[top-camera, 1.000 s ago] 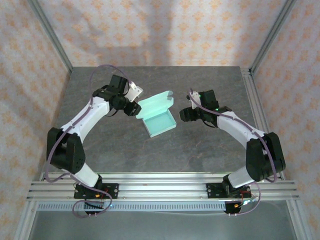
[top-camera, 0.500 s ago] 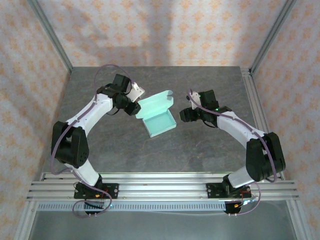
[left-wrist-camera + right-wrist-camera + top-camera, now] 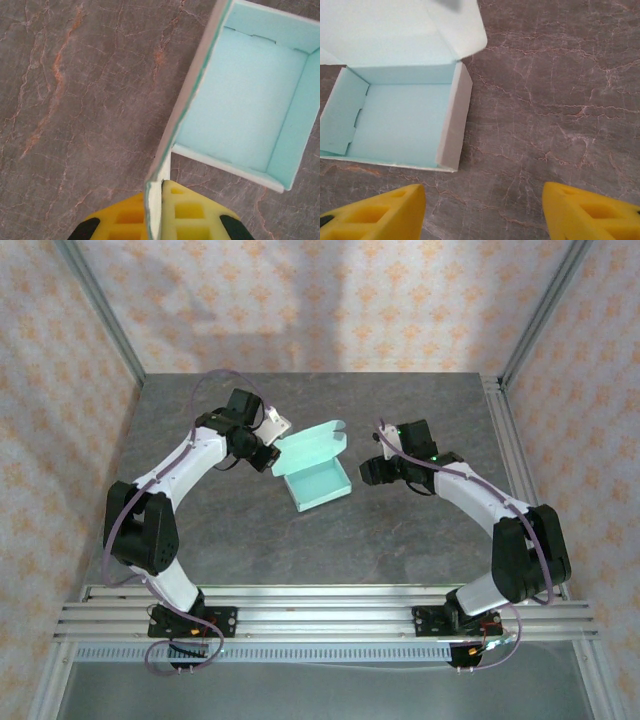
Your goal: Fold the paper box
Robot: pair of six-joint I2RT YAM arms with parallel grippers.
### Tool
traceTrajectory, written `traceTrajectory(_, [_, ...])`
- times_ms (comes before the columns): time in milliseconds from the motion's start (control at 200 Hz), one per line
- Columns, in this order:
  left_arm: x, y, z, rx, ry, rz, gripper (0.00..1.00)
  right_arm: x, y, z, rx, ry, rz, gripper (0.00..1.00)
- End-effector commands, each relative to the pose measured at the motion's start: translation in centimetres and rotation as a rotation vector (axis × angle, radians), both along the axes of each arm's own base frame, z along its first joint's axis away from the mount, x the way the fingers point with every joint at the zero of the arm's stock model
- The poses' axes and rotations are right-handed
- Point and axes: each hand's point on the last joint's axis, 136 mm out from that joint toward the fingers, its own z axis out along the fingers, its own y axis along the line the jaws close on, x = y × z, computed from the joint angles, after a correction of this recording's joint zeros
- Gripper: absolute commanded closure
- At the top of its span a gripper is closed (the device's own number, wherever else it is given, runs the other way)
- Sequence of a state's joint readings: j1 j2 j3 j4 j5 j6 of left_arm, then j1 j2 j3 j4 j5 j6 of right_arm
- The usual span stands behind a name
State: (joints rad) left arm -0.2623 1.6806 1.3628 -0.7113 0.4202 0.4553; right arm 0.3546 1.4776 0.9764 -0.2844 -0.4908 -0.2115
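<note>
Mint-blue paper box [image 3: 240, 105] has an edge pinched in the left gripper [image 3: 160, 202]; the right gripper [image 3: 482, 210] gapes wide.

Looked down on a dark grey worktop [image 3: 400, 540], stone-patterned, crossed with fine pale cracks. Seen close from the wrist views, carried rust-coloured veins through the grey. Enclosed on three sides by walls: a back wall [image 3: 330, 300], a left wall [image 3: 50, 390] and a right wall [image 3: 600, 390], all papered pale peach with a repeating orange floral motif. Framed at the far corners by slanting aluminium posts, one left [image 3: 100, 305] and one right [image 3: 545, 305]. Edged along the right by an aluminium rail [image 3: 510, 430]. Finished at the near edge with parallel aluminium rails [image 3: 320, 615] and, below them, a slotted strip [image 3: 320, 652]. Lit softly and evenly, with a paler patch [image 3: 235, 340] low on the back wall.
</note>
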Motion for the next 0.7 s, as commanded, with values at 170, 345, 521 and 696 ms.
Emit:
traceTrajectory(170, [-2.0, -2.3, 1.0, -0.061, 0.029, -0.176, 1.0, 1.9, 0.4, 4.1, 0.001, -0.165, 0.039, 0.34])
traceTrajectory(345, [-3.4, -3.2, 0.5, -0.081, 0.057, -0.311, 1.0, 2.1, 0.7, 6.0, -0.026, -0.34, 0.172, 0.26])
traceTrajectory(521, [-3.6, -3.2, 0.0, -0.061, 0.074, -0.381, 1.0, 1.8, 1.3, 6.8, -0.058, -0.362, 0.361, 0.23])
traceTrajectory(696, [-3.8, -3.6, 1.0, -0.077, 0.063, -0.43, 1.0, 2.0, 2.3, 6.7, -0.105, -0.3, 0.534, 0.23])
